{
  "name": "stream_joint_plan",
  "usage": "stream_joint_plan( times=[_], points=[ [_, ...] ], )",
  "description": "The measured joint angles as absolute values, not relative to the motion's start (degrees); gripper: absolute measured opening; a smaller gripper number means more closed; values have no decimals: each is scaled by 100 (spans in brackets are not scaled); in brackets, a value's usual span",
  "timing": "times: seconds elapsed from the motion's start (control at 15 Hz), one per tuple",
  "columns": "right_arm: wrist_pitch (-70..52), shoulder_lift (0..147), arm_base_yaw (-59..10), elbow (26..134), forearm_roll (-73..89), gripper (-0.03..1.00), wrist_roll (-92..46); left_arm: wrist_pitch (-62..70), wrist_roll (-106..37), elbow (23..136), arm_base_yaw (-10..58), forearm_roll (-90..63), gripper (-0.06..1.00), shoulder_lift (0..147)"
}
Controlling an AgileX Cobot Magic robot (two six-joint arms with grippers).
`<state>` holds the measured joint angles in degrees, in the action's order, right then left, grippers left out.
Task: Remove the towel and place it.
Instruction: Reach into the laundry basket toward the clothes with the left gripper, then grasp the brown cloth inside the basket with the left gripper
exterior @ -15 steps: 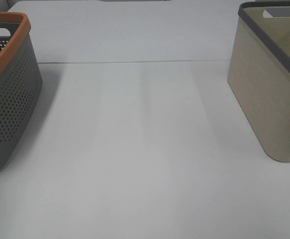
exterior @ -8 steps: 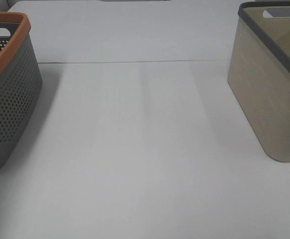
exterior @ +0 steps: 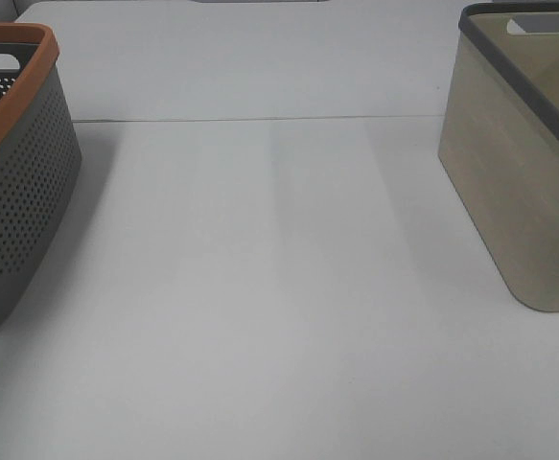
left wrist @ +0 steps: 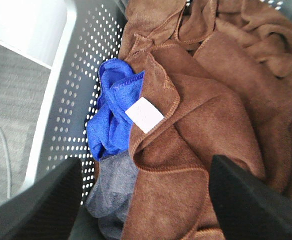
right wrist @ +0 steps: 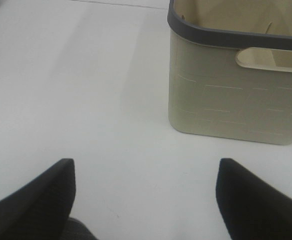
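The dark reddish-brown terry towel (left wrist: 206, 115) lies crumpled inside the grey perforated plastic basket with the orange rim (exterior: 20, 192), which sits at the left edge of the high view; from that view the basket's contents are hidden. The left wrist view shows the towel heaped over a bright blue cloth (left wrist: 110, 115) and a grey cloth (left wrist: 113, 190), touching both. The left end effector (left wrist: 144, 170) hovers above it, jaws spread wide and holding nothing. The right end effector (right wrist: 146, 167) is likewise spread and empty over the bare white surface (exterior: 279, 287), near the beige plastic basket with the dark grey rim (exterior: 519, 192) at the right edge. The towel looks soft, light and limp, so it should sag and drag when lifted. The raised hemmed fold by the small white tag (left wrist: 144, 115) seems the best pinch point, 1 layer clear of the blue cloth.
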<state>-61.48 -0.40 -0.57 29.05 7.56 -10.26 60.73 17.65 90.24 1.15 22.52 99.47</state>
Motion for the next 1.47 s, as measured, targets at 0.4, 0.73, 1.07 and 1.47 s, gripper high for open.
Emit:
stream_joint_plan(
  times=[0.4, 0.73, 1.07, 1.47],
  points=[
    [-6148, -40, -57, 2905, 779, 74, -1026, 6904, 1123, 11385, -665, 573, 68, 11992],
    [-6148, -40, -57, 2905, 785, 74, -1026, 6944, 1094, 11408, -865, 304, 68, 12657],
    [-6148, -40, -57, 2905, 791, 74, -1026, 6778, 1071, 11419, -865, 115, 53, 12869],
    [-6148, -40, -57, 2905, 791, 74, -1026, 6898, 917, 11499, -865, 115, 3, 12869]
  ],
)
